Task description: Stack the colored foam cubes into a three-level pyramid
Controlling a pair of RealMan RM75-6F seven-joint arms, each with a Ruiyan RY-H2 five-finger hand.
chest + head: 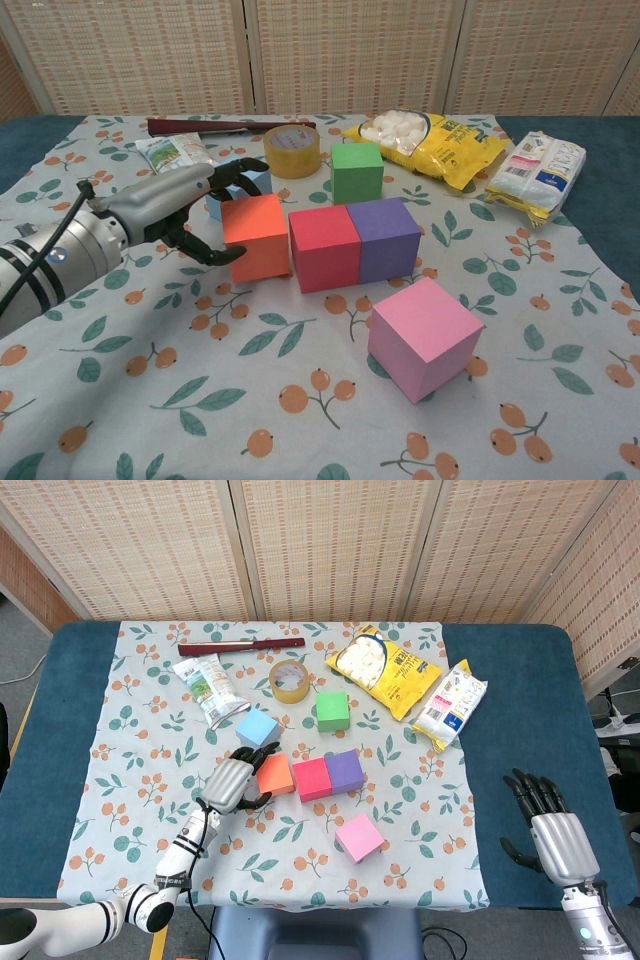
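Beside the red cube [324,248], orange [257,237] and purple [389,238] form a base row; left hand [175,205] fingers clasp orange; upper levels unbuilt.

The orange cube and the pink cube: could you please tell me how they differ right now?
The orange cube is gripped by the left hand and sits in line with the red cube; the pink cube sits alone, nearer the camera, untouched and turned at an angle. Both rest on the tablecloth.

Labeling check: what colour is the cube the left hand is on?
Orange cube, clearest in the chest view.
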